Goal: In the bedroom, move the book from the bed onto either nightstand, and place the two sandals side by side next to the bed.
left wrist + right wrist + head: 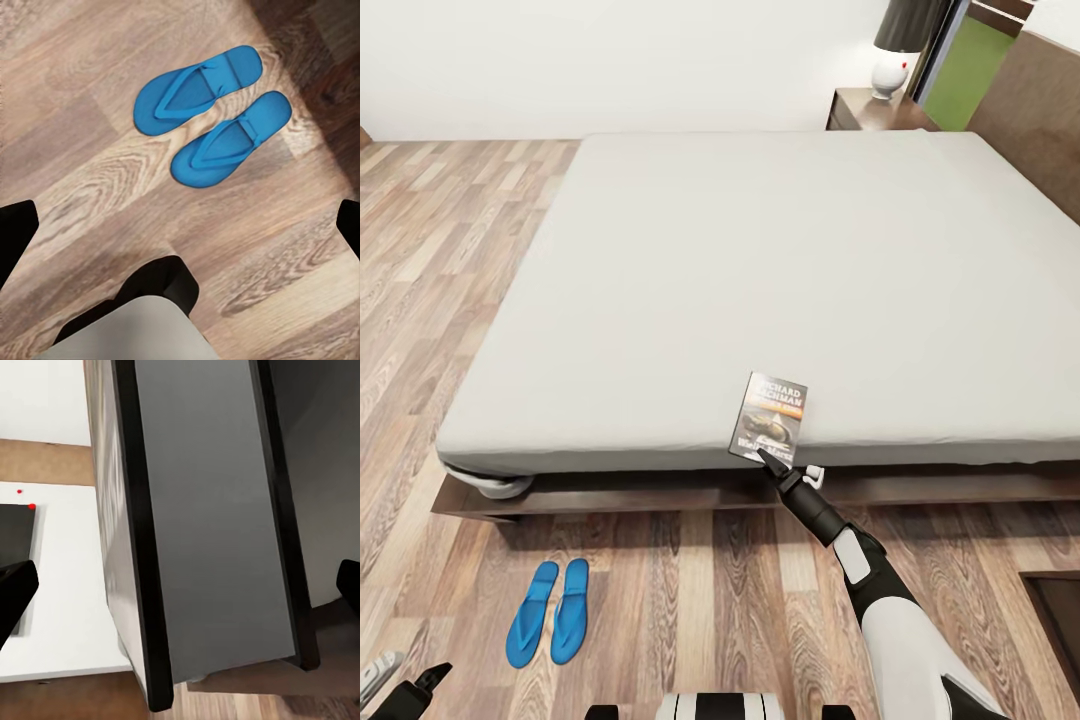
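Note:
The book (770, 417) lies at the front edge of the bed (780, 250), its near end sticking out past the pale mattress. My right gripper (785, 468) is right at that near end. In the right wrist view the book (214, 525) appears edge-on as a grey slab with dark covers between the fingers (15, 596), which stand wide apart, open. The two blue sandals (550, 612) lie side by side on the floor before the bed's left front corner. My left gripper (180, 240) hangs open above the sandals (214, 112), holding nothing.
The nightstand (865, 110) with its white-based lamp (890, 70) stands beyond the bed's far right corner, beside the brown headboard (1030, 110). Wood-plank floor (420, 300) runs along the bed's left side and front. A dark edge (1060, 610) shows at the lower right.

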